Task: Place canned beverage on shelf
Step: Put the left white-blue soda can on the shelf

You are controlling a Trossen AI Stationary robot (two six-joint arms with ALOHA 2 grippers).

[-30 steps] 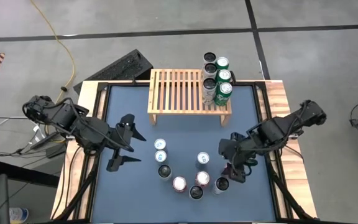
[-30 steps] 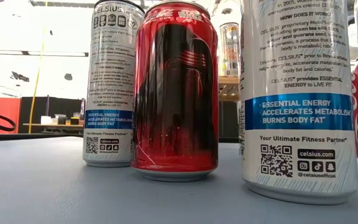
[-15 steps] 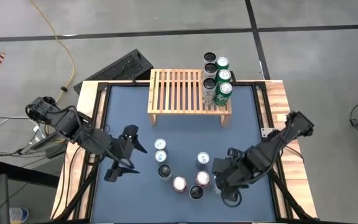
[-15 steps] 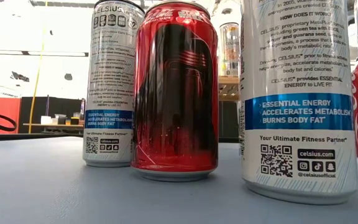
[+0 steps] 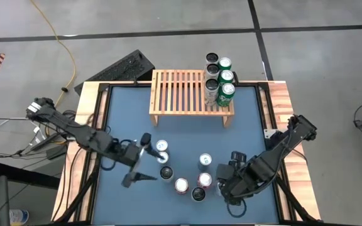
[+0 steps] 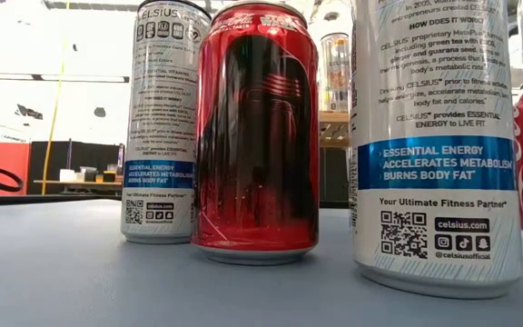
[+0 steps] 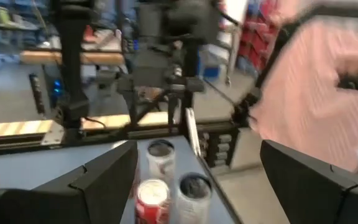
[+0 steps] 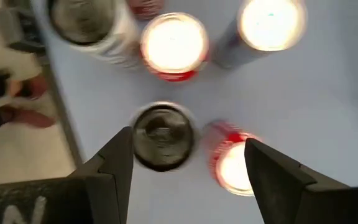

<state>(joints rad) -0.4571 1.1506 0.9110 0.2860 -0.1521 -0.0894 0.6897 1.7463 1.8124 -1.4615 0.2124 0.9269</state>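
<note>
A: Where is the right end effector?

B: Low over the near right part of the counter, right above a dark-topped can. Its fingers stand apart above that can, and the wrist view does not show them pressing on it, so I would call it part open above the can, not gripping.

A: What else sits near it?

B: A red can just beside the dark-topped one, and a little farther out a red-rimmed can, a slim can and a silver can.

A: And the left end effector?

B: Out over the counter with its fingers spread wide and nothing between them. A pair of white-topped cans stands just beside one fingertip.

A: The shelf?

B: Well away from both end effectors, at the far edge of the counter. A row of cans stands along its right end, the farthest of them reaching past its back edge.

A: The low view?

B: Only can bodies up close: a red one between two white Celsius cans.
</note>
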